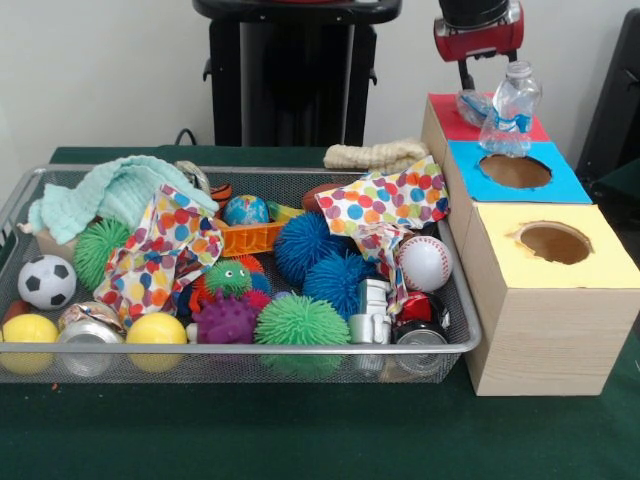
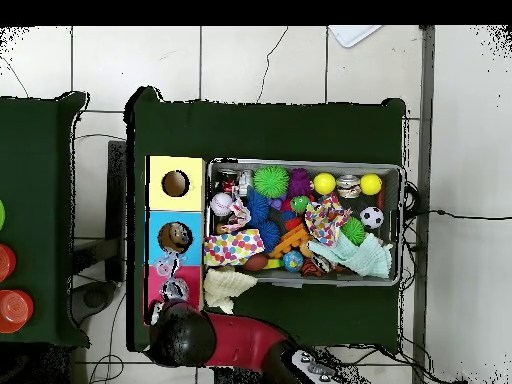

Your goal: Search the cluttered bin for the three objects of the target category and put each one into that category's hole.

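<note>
I see a clear plastic bottle with a blue label, crumpled, standing roughly upright on top of the wooden box, at the boundary between the red panel and the blue panel. A second crumpled clear item lies on the red panel, just beside it. The blue hole sits directly in front of the bottle. The yellow hole is open. The wire bin stands beside the box, full of mixed objects.
</note>
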`<move>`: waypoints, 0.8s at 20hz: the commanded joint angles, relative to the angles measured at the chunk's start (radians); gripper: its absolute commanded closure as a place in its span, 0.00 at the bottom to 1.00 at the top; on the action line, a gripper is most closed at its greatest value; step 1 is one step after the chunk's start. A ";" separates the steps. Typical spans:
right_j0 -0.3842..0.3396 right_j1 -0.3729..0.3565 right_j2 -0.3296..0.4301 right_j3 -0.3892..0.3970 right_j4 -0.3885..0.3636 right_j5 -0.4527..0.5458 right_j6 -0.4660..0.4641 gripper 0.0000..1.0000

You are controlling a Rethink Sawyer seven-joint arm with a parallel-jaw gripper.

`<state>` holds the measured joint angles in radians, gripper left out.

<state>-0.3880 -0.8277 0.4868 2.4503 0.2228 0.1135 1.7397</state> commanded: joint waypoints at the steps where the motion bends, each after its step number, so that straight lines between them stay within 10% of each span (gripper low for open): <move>1: -0.032 -0.013 0.020 -0.138 0.072 0.045 0.201 0.00; 16: -0.057 -0.035 0.054 -0.123 0.082 0.043 0.218 0.00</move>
<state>-0.4102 -0.8505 0.4910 2.4496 0.2274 0.1240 1.7397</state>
